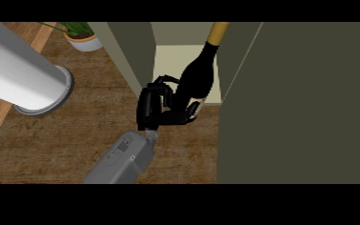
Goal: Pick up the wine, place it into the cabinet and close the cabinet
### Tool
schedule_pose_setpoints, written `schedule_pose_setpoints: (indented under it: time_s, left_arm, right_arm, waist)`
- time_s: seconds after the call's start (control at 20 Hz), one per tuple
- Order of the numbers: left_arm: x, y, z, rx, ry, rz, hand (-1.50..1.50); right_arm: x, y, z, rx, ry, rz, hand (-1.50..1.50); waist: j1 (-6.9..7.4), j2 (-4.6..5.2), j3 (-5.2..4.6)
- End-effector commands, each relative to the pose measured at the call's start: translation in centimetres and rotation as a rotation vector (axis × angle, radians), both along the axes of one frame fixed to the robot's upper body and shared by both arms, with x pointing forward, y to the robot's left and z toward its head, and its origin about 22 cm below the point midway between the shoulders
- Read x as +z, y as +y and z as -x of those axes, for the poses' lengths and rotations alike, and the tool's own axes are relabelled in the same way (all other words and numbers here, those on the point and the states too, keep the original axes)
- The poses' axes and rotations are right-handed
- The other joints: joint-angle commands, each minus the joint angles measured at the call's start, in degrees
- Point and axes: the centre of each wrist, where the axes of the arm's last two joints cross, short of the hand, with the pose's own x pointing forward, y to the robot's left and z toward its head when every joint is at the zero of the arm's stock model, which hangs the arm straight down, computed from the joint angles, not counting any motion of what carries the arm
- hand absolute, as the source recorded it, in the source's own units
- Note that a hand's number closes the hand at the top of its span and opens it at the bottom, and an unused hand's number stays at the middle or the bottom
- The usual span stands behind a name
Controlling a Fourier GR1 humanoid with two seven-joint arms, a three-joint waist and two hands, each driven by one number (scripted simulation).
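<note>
The wine [197, 74] is gripped by the curled left hand [158, 107], at the cabinet's opening; release and closing remain.

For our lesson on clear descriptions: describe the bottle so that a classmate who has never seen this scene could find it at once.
Start at the tall olive-green cabinet at the right of the brown wooden floor. At its pale open interior leans a glossy black glass wine bottle, with the black left hand curled round its base. Its yellow-gold neck sets it apart.
</note>
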Motion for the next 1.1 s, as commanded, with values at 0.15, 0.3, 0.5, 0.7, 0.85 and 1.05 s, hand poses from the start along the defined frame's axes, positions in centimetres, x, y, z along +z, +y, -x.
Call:
schedule_pose_setpoints:
  time_s: [0.15,0.3,0.5,0.7,0.85,1.05]
  left_arm:
    - [-2.5,1.3,0.1,0.019,0.015,0.097,1.5]
    - [-1.6,1.6,-2.9,-0.009,0.017,0.139,1.5]
    - [-3.7,2.0,-2.8,-0.014,0.016,0.121,1.5]
    - [-1.8,0.7,-3.9,-0.027,0.031,0.14,1.5]
    - [-2.4,0.7,-4.2,0.013,0.03,0.119,1.5]
    - [-0.8,0.5,-5.8,-0.013,0.047,0.149,1.5]
  right_arm:
    - [-1.0,-2.1,1.1,0.0,0.008,0.005,-1.5]
    - [0.5,0.0,-2.0,0.009,0.013,-0.025,-1.5]
    - [0.1,-0.1,-0.4,0.0,0.001,-0.014,-1.5]
    - [-2.0,0.6,-0.3,0.009,-0.001,-0.016,-1.5]
    - [-0.5,0.4,0.8,0.015,0.017,-0.027,-1.5]
    - [-2.6,-0.7,-2.0,0.023,0.005,-0.009,-1.5]
  waist:
    - [-0.43,0.02,0.0]
    - [-0.19,0.16,-0.03]
    - [-0.7,0.18,-0.04]
    - [-0.58,0.13,-0.02]
    - [-1.53,0.29,-0.05]
    - [-1.43,0.44,-0.03]
